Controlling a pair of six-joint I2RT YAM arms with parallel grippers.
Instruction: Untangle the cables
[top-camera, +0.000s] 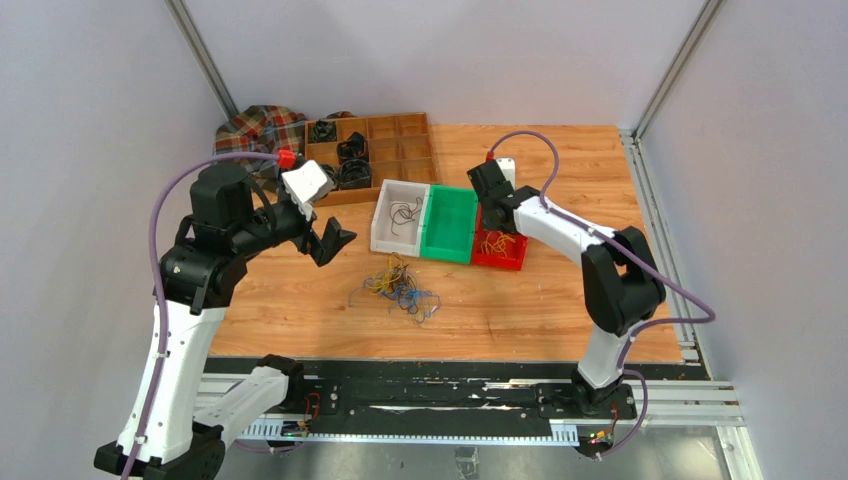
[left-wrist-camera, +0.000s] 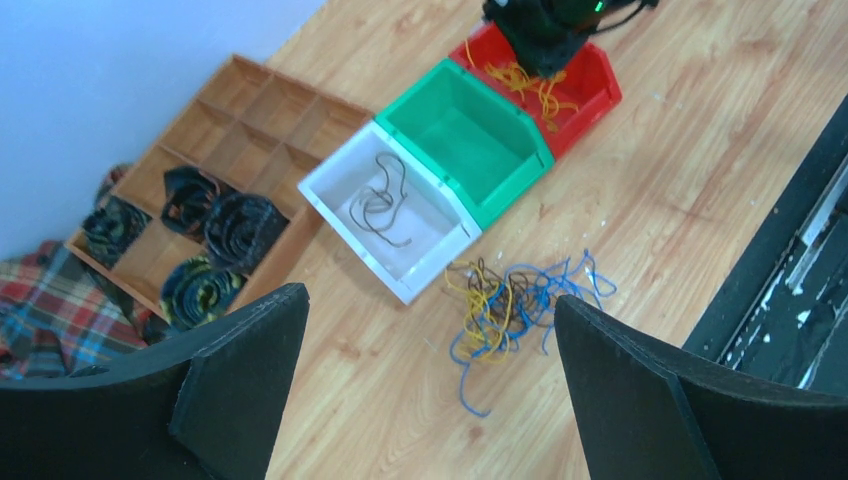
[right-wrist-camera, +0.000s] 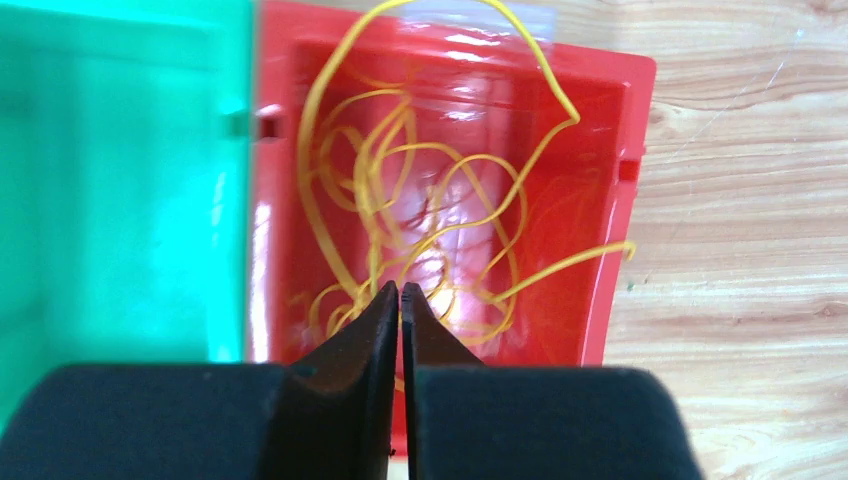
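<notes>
1. Right pincer (right-wrist-camera: 400, 292): clenched tip to tip, at about rim height over the red plastic bin (right-wrist-camera: 620, 250), among loose yellow wire loops (right-wrist-camera: 380, 170). I cannot tell whether a strand is nipped.
2. Left pincer (left-wrist-camera: 430, 300): released wide, hovering over the desk (left-wrist-camera: 700, 150).
3. Knot of thin yellow, blue and black cables (left-wrist-camera: 505, 305): on the desk, just before the white plastic bin (left-wrist-camera: 350, 240).
4. Handling note, my judgement: I rise straight and slowly, so no yellow loop snags and trails out.
</notes>
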